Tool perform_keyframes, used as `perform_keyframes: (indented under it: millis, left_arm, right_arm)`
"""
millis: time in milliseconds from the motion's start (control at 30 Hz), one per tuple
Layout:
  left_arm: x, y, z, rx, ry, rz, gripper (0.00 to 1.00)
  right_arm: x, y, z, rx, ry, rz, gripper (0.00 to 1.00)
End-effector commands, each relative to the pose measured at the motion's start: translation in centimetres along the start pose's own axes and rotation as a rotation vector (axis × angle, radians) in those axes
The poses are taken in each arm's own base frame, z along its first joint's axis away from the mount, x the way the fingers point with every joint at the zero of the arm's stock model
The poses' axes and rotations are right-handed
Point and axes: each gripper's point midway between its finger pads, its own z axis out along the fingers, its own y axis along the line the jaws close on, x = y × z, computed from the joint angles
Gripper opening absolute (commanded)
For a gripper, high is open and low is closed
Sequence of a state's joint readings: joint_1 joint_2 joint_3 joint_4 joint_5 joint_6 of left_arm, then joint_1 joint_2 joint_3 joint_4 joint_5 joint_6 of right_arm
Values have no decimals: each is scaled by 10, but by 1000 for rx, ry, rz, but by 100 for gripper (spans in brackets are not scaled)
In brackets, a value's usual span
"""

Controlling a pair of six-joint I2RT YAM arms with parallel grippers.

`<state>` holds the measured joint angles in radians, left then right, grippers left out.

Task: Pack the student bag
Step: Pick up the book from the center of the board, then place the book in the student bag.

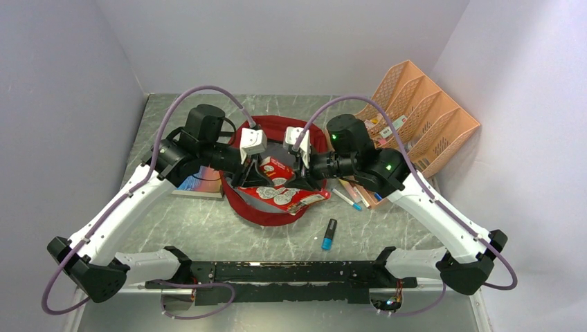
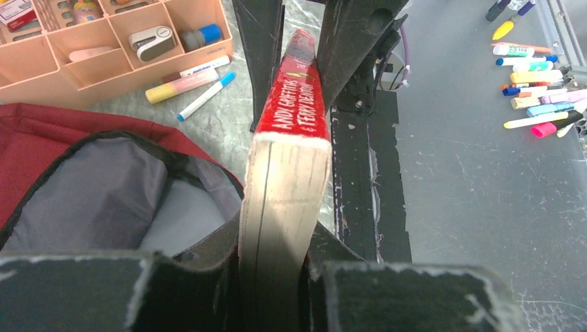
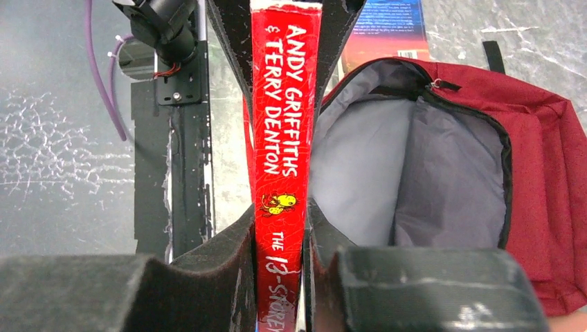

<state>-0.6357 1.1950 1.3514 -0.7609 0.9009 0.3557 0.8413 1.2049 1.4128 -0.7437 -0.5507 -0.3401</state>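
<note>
The student bag (image 1: 266,214) is dark red and lies open at the table's centre, its grey lining (image 3: 415,166) showing; it also shows in the left wrist view (image 2: 41,135). A red paperback book (image 1: 280,188) hangs over the bag's opening, held at both ends. My left gripper (image 1: 253,171) is shut on the book's page edge (image 2: 284,187). My right gripper (image 1: 304,168) is shut on the book's spine (image 3: 284,138), which reads "Andy Griffiths & Terry Denton". In the wrist views the grippers (image 2: 273,238) (image 3: 280,221) grip the book on both sides.
A peach mesh organiser (image 1: 422,117) stands at the back right, with pens (image 1: 353,195) before it. A blue-capped marker (image 1: 329,234) lies in front of the bag. Another book (image 1: 197,181) lies under the left arm. The black base rail (image 1: 291,273) runs along the near edge.
</note>
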Motion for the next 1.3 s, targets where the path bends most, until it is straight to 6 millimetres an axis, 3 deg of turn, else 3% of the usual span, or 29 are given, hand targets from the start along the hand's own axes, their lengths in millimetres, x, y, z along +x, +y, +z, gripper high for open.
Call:
perform_keyframes:
  millis: [0,167,300,367,467,633,733,833,1067,1267]
  left_arm:
    - [-2,9,-2,-78,9,-23,5]
    - [7,31,-3,-226,5,-88,5]
    - [12,38,-3,-270,-6,-118,5]
    - [14,51,-8,-357,-1,-138,5]
    - [13,83,-34,-597,-20,-173,5]
    - [-6,121,-113,-1035,-165,-273,5]
    - [-11,125,-160,-1271,-275,-322,5]
    - [-5,122,-184,-1393,-313,-362,5]
    - [10,109,-197,-1441,-313,-405,5]
    - [14,94,-222,-1538,-384,-450,5]
  right_arm:
    - [-22,1,-10,17,-94,-54,27]
    - [-27,-4,-17,88,-157,-74,59]
    - [-29,-10,-25,158,-204,-92,62]
    - [-32,-12,-32,197,-235,-104,63]
    - [-30,-23,-38,290,-279,-96,63]
    - [-14,-41,-37,417,-339,-50,59]
    - [6,-49,-22,435,-301,-18,58]
    - [28,-62,0,447,-217,16,57]
    - [84,-100,51,474,36,-39,59]
    - [125,-122,99,441,173,-75,60]
